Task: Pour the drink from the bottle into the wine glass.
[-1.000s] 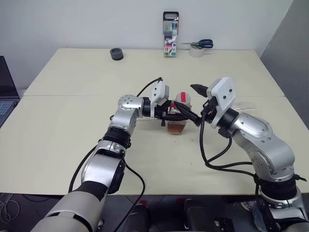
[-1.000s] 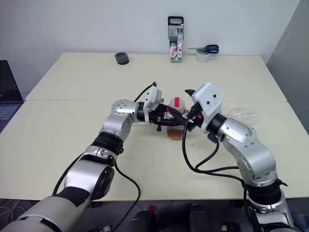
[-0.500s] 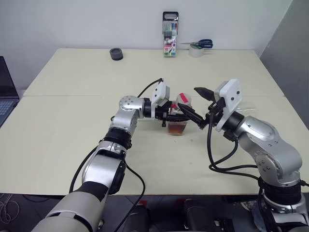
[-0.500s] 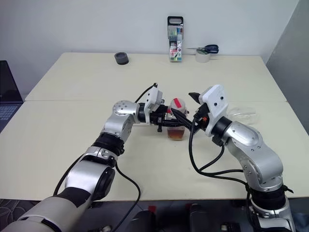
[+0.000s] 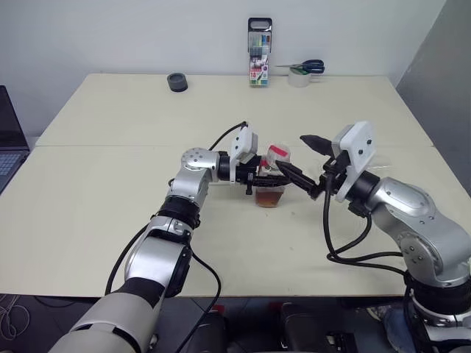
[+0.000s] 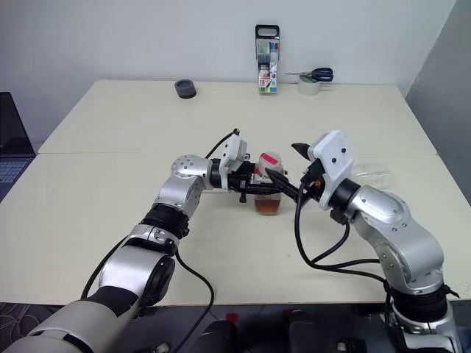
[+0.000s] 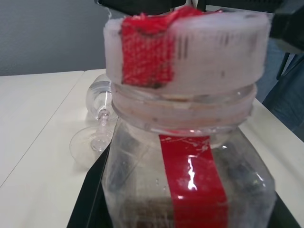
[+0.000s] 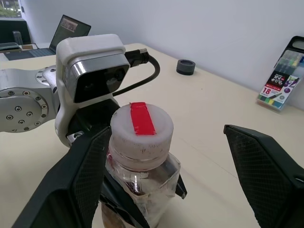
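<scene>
Item count: one small clear squarish plastic bottle with red label strip; one clear stemmed wine glass; one black round object; one marker pack; one tape roll; one blue-handled scissors; one laptop; two grippers, left and right.

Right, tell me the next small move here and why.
Probably close the right gripper onto the white cap and twist it off. The left gripper holds the bottle upright on the table, capped, and the right's open fingers straddle the cap without touching.
</scene>
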You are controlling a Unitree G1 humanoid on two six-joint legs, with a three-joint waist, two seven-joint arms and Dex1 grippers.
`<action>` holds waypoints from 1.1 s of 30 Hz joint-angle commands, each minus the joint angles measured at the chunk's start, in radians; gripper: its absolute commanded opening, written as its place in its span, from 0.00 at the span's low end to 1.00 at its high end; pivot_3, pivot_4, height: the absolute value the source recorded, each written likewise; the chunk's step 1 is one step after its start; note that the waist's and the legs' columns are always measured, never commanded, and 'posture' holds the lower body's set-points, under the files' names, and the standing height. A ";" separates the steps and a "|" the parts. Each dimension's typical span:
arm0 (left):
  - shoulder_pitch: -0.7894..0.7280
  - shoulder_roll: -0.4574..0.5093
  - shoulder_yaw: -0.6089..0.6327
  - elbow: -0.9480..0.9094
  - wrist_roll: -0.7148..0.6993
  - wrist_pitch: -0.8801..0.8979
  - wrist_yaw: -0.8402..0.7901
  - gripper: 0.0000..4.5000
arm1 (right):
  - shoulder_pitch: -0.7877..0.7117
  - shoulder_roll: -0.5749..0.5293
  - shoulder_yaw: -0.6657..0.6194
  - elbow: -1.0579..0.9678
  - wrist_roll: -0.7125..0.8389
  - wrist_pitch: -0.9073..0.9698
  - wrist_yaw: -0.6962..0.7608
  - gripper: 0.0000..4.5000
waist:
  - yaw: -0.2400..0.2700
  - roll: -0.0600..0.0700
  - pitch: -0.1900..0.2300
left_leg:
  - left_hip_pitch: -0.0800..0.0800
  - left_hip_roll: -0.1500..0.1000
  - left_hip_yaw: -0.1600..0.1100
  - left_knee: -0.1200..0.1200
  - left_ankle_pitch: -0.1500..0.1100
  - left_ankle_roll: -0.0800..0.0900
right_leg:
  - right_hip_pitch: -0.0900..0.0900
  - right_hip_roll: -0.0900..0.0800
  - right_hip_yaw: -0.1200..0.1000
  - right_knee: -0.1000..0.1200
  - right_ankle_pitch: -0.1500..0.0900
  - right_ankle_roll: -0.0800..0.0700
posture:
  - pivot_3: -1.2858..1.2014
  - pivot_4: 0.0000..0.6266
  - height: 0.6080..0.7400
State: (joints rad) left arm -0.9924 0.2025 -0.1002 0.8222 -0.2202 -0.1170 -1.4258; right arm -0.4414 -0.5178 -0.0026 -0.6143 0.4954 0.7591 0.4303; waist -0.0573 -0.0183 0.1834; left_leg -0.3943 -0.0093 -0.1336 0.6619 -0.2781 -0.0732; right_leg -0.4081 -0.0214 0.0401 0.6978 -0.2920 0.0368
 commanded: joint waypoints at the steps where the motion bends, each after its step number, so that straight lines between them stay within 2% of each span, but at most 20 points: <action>1: -0.009 0.002 0.013 -0.049 -0.015 -0.017 -0.003 0.37 | 0.001 -0.017 -0.052 -0.031 0.008 -0.005 -0.002 0.89 | 0.000 0.000 0.000 | 0.000 0.000 0.000 0.000 0.000 0.000 | 0.000 0.000 0.000 0.000 0.000 0.000 | 0.52 0.24 1.00; 33: -0.004 0.004 0.012 -0.050 -0.012 -0.019 0.000 0.37 | -0.001 -0.039 -0.057 -0.019 0.018 -0.023 0.023 0.89 | 0.000 0.000 0.000 | 0.000 0.000 0.000 0.000 0.000 0.000 | 0.000 0.000 0.000 0.000 0.000 0.000 | 0.52 0.24 1.00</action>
State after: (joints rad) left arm -0.9877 0.2029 -0.0997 0.8208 -0.2204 -0.1173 -1.4267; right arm -0.4401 -0.5463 -0.0209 -0.6130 0.5137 0.7579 0.4533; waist -0.0571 -0.0183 0.1834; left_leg -0.3943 -0.0093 -0.1336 0.6619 -0.2781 -0.0732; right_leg -0.4081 -0.0214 0.0401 0.6978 -0.2920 0.0368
